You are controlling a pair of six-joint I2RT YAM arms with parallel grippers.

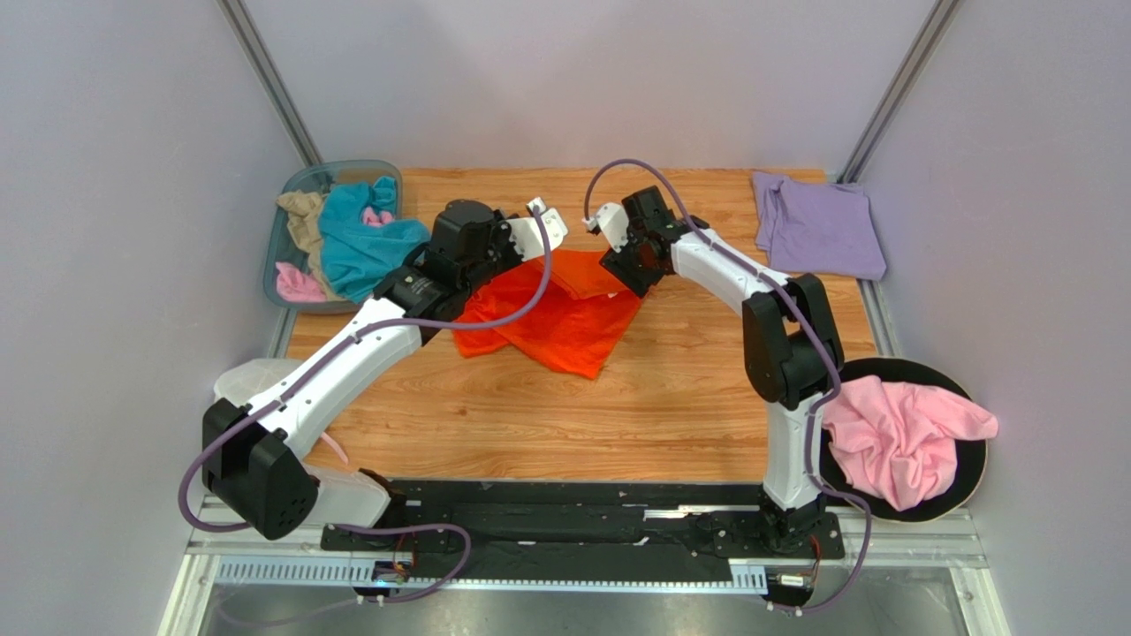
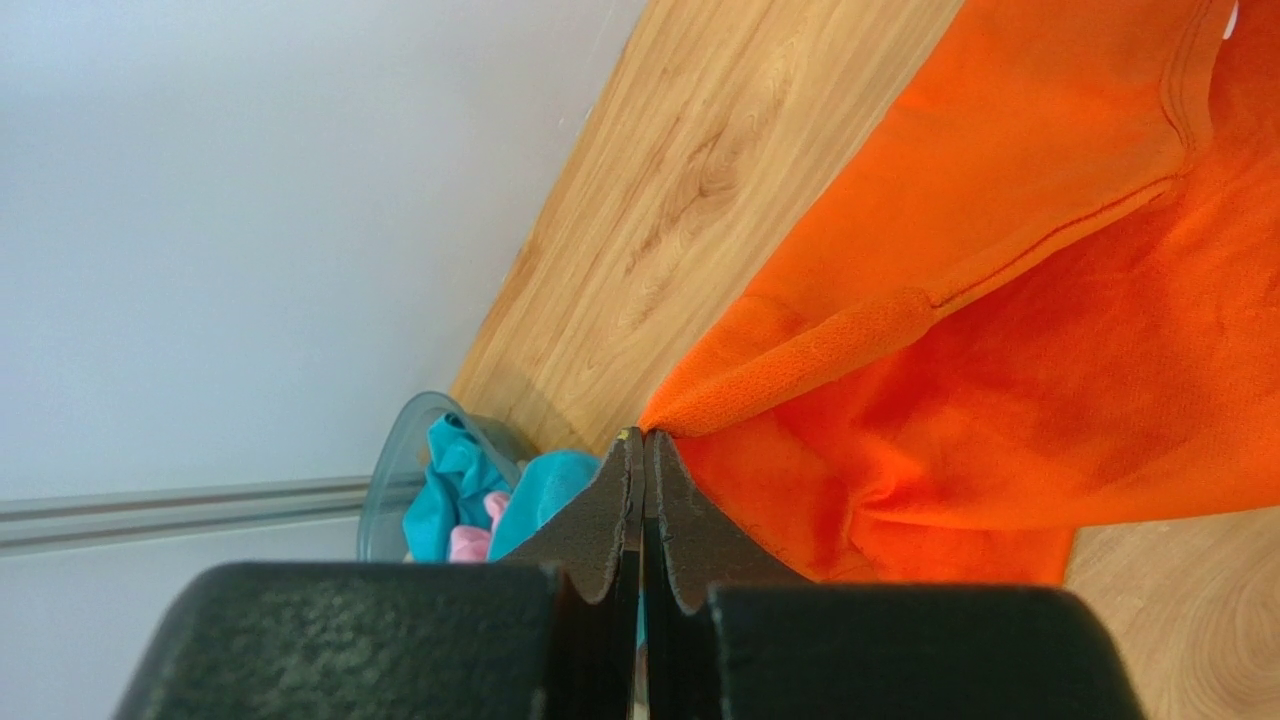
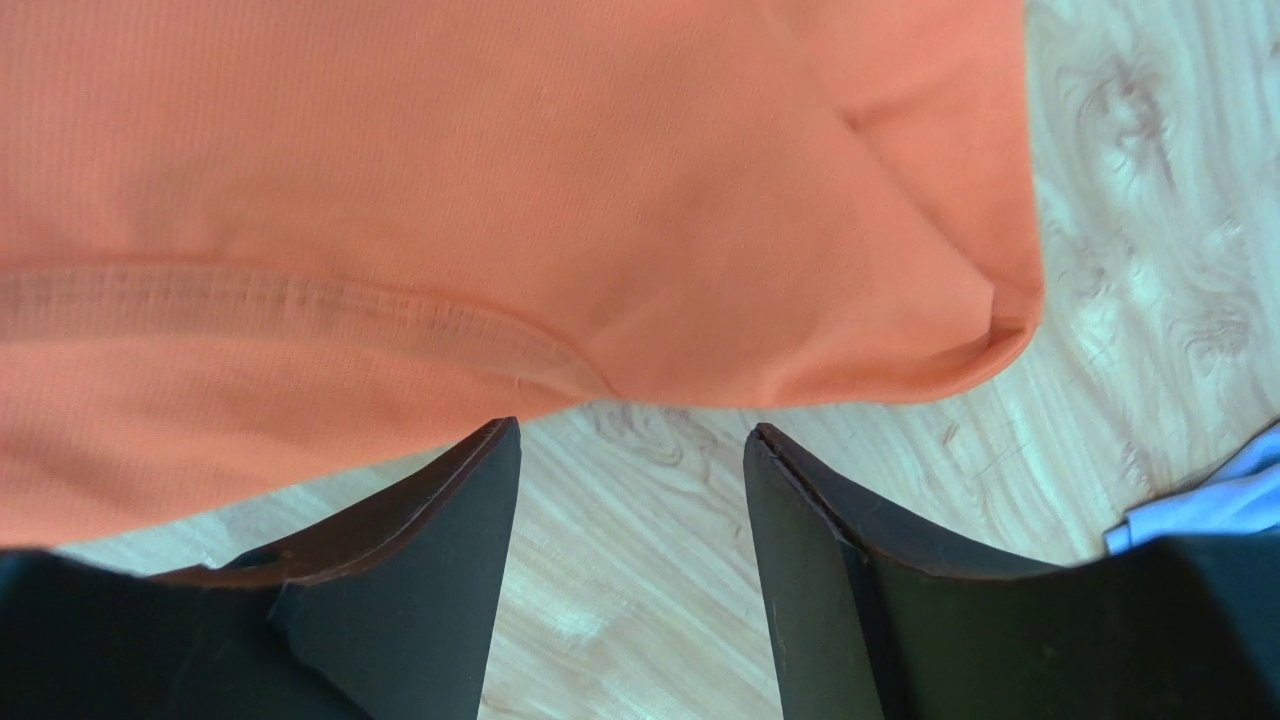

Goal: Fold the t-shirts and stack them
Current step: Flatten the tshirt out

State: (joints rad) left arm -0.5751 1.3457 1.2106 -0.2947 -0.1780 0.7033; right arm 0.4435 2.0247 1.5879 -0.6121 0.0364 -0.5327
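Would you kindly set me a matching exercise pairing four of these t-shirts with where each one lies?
1. orange t-shirt
2. lavender t-shirt
3. teal t-shirt
4. big pink t-shirt

A. in the grey bin
B. on the black round tray
C. at the table's far right corner
D. mid-table, pinched by the left gripper

Pairs: 1-D, 2-C, 3-A, 4-B.

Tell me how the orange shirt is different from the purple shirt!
The orange shirt is bright orange; the purple shirt is pale lavender. The orange shirt lies rumpled mid-table, while the purple shirt lies flat and folded at the far right corner. The left claw is pinching the orange shirt's edge; no claw touches the purple shirt. Both are soft cloth resting on the wooden table.
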